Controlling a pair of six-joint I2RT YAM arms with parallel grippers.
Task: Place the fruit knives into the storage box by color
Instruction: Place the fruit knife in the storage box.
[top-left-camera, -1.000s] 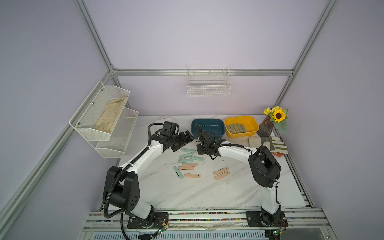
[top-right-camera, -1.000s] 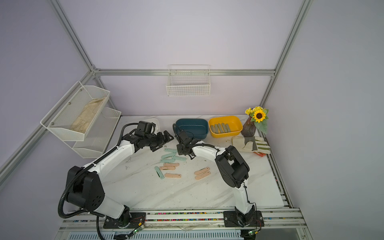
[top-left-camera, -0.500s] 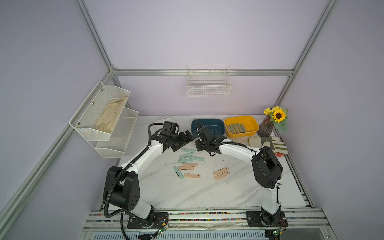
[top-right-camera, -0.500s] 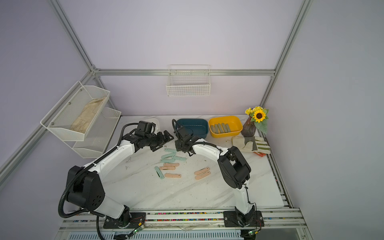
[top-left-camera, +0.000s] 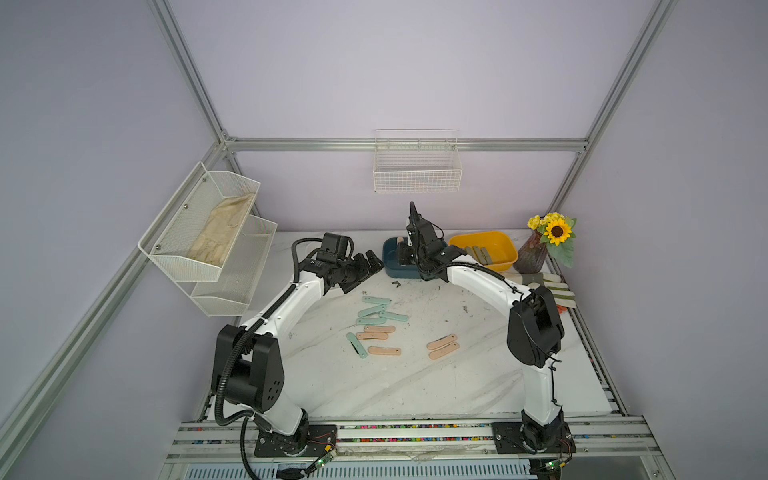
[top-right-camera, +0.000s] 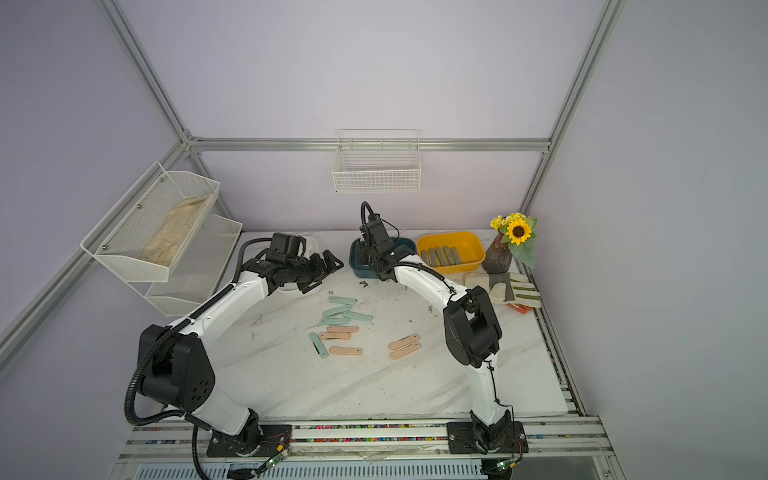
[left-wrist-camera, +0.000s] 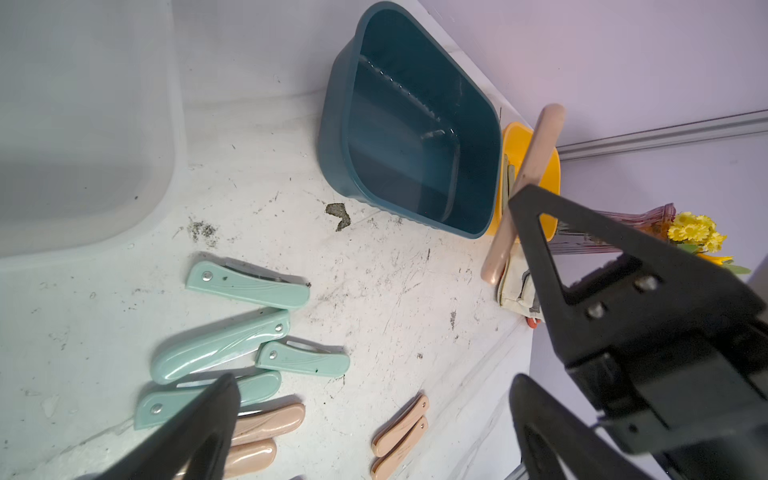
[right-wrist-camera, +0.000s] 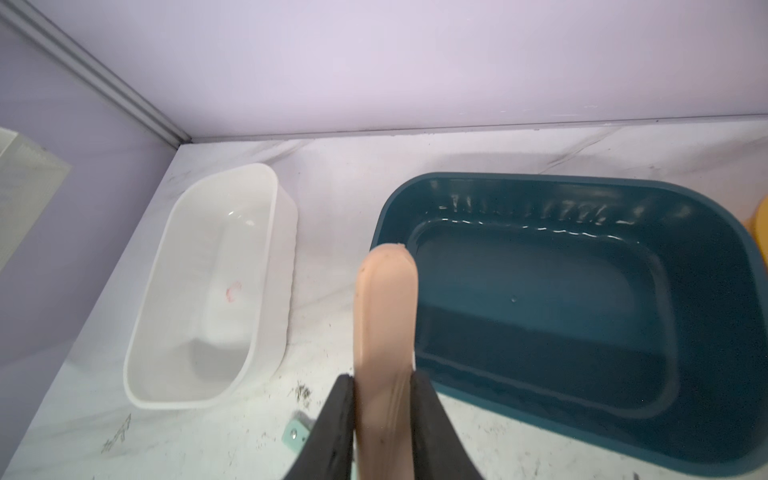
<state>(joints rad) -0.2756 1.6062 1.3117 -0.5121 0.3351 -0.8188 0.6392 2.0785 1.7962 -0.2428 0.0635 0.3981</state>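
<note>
Left arm (top-left-camera: 291, 307) stretches forward from its base, elbow bent and wrist nearly level, with the left gripper (top-left-camera: 371, 266) spread wide and holding nothing. Right arm (top-left-camera: 482, 280) arches inward toward the back, wrist tipped steeply down, the right gripper (right-wrist-camera: 384, 386) clamped on the middle of a peach knife (right-wrist-camera: 386, 299) that juts out beyond its fingertips.

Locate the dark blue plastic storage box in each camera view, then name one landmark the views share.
Top view: dark blue plastic box at the marble table's back, centre.
Top view: same spot.
Left wrist: upper centre of picture.
Right wrist: fills right half.
Landmark: yellow plastic box alongside it.
</note>
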